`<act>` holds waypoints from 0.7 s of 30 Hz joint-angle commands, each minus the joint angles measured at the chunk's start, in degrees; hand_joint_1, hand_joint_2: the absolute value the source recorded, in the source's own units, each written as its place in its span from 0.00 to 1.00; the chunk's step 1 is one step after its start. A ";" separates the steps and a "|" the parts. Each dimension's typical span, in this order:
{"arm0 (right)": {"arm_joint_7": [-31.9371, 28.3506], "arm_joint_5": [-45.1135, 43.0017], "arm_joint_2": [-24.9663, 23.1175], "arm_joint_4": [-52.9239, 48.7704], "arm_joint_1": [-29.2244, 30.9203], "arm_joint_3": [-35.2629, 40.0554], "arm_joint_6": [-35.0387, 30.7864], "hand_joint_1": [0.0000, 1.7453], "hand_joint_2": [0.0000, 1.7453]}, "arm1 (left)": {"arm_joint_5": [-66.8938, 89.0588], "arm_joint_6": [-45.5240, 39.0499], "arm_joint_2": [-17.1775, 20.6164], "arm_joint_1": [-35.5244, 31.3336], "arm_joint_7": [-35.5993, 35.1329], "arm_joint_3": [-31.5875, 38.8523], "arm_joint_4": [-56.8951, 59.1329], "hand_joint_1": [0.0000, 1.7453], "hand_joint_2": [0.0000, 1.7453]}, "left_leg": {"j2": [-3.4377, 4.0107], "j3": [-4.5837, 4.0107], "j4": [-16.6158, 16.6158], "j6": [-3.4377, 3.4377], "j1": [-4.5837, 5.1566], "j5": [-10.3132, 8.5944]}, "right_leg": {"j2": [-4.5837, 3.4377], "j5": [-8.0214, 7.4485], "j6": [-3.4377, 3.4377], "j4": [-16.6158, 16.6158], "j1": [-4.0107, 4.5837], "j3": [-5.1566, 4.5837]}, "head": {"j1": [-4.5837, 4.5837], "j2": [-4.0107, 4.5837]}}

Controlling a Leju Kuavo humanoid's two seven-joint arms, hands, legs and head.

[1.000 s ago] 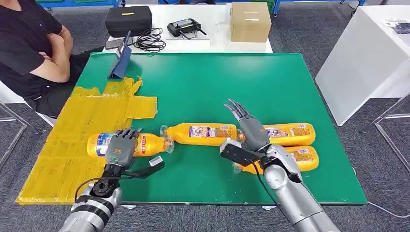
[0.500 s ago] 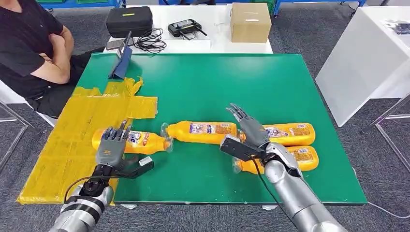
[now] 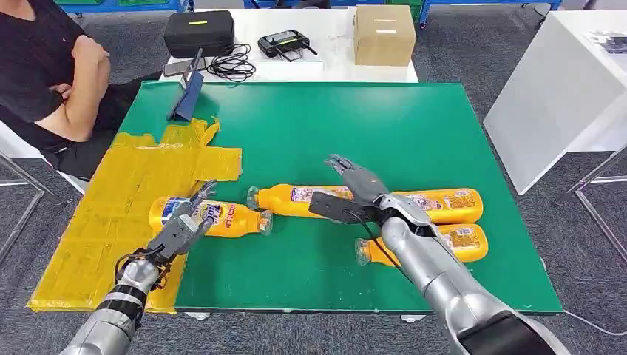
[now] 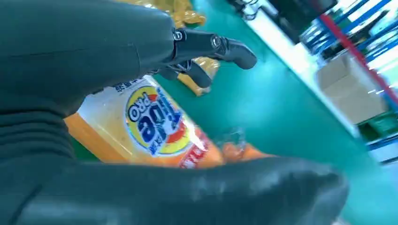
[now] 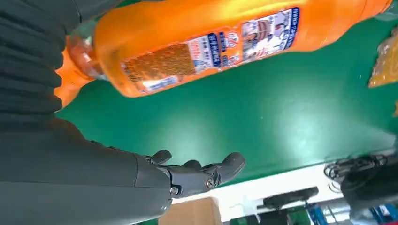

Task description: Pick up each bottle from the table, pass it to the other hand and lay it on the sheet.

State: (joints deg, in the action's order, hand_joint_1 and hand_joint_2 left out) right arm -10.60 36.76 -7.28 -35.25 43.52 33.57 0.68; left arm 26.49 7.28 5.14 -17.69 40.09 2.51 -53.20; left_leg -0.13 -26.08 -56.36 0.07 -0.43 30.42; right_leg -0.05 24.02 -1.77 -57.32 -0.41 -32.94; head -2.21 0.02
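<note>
Left hand (image 3: 180, 234): near-left, fingers spread, holding nothing, palm just near side of the leftmost bottle; fingertips (image 4: 234, 49) reach over its label, contact can't tell
Right hand (image 3: 356, 194): mid-table, fingers apart and stretched left, hovering over the second bottle, nothing gripped
Leftmost bottle (image 3: 214, 217): orange, lying flat, base end on the yellow sheet's right edge, cap end on green table top, cap pointing right
Second bottle (image 3: 299, 200): orange, lying flat on the table, just right of the leftmost one, cap pointing left, partly hidden by right hand
Third bottle (image 3: 444, 203): lying flat, right of the second, far one of the right pair
Fourth bottle (image 3: 457, 240): lying flat, just near side of the third, partly hidden by right arm
Sheet (image 3: 118, 214): yellow, crinkled, covers left part of table
Table (image 3: 333, 126): green top
Person (image 3: 52, 81): seated far-left, arms folded
Far white table: black case (image 3: 198, 32), cables (image 3: 231, 63), cardboard box (image 3: 383, 34)
</note>
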 commanded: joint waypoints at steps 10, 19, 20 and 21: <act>4.49 4.50 -5.95 15.50 4.81 7.82 2.59 0.00 1.00 | -12.31 8.98 -3.74 4.73 -2.29 3.05 -13.88 0.00 0.00 | 0.02 -0.06 0.00 0.00 -0.04 0.02 | -0.02 -0.01 0.02 0.04 0.05 -0.05 | 0.02 0.00; 18.23 12.04 -6.17 21.85 0.01 14.20 14.96 1.00 1.00 | -14.76 10.91 -6.31 4.02 -3.22 0.23 -15.38 0.00 0.00 | -0.23 0.06 0.10 0.02 -0.04 -0.03 | 0.25 0.01 0.00 0.19 0.09 0.12 | -0.02 0.00; 18.23 12.05 -6.15 21.86 -0.14 14.21 14.82 1.00 1.00 | -14.75 10.90 -6.34 3.99 -3.23 0.19 -15.35 0.00 0.00 | -0.29 0.13 0.19 0.02 -0.08 -0.09 | 0.32 -0.05 0.01 0.35 0.16 0.23 | -0.02 0.00; 18.23 12.05 -6.15 21.86 -0.14 14.21 14.82 1.00 1.00 | -14.75 10.90 -6.34 3.99 -3.23 0.19 -15.35 0.00 0.00 | -0.26 0.17 0.10 0.02 -0.03 -0.04 | 0.28 0.00 0.01 0.24 0.17 0.21 | 0.07 0.00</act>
State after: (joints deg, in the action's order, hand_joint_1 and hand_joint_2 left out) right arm 5.82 47.78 -13.66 -21.57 46.66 42.47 12.92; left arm 11.61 18.08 1.51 -11.52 37.48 4.09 -68.74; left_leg -0.16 -25.97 -56.36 0.07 -0.38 30.44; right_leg -0.01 24.03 -1.77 -57.24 -0.33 -32.90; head -2.14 0.02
